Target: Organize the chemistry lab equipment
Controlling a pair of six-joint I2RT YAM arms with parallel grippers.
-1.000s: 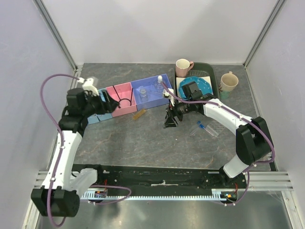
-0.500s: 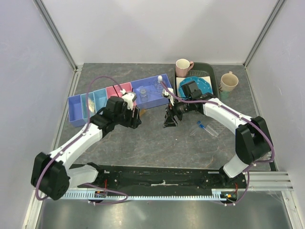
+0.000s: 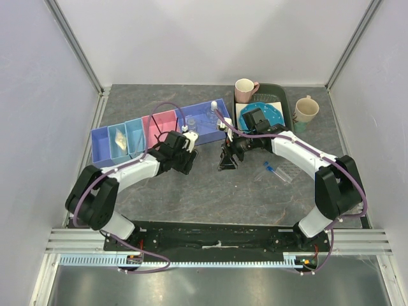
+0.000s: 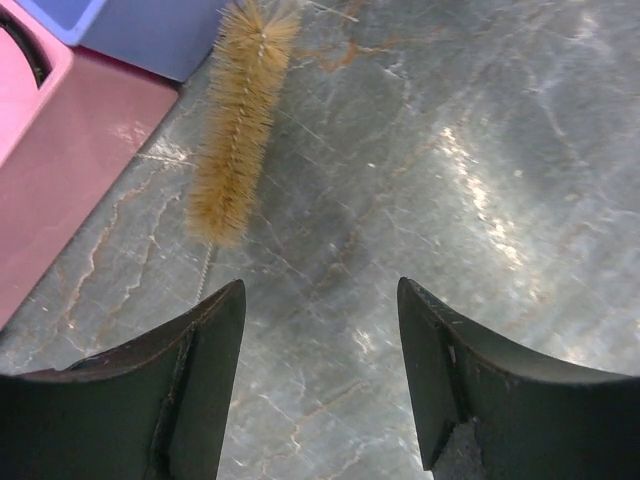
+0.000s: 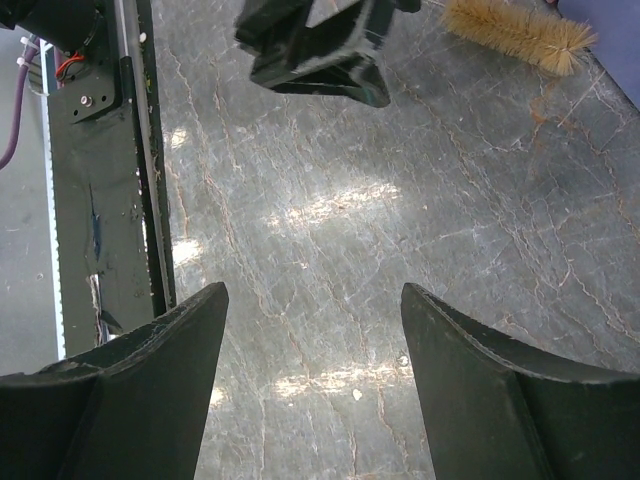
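Note:
A tan bristle brush [image 4: 235,130] lies on the grey table against the pink bin [image 4: 40,170] and a blue bin [image 4: 150,30]. My left gripper [image 4: 320,290] hovers just short of it, open and empty; in the top view it [image 3: 189,164] covers the brush. The right gripper [image 5: 312,292] is open over bare table, with the left gripper [image 5: 320,50] and the brush [image 5: 520,35] ahead of it. In the top view the right gripper [image 3: 225,162] sits mid-table. A white-capped bottle [image 3: 213,111] stands in the far blue bin [image 3: 220,107]. A clear bag with blue-capped vials [image 3: 274,171] lies to the right.
A row of blue and pink bins [image 3: 105,143] runs along the left back. A dark tray [image 3: 284,95] holds a blue dotted plate [image 3: 262,115] and a pink mug [image 3: 244,89]. A cream mug [image 3: 306,109] stands right of it.
My left arm has swung from the bins at the far left rightward and down to the brush by the pink bin. The right arm has stayed still.

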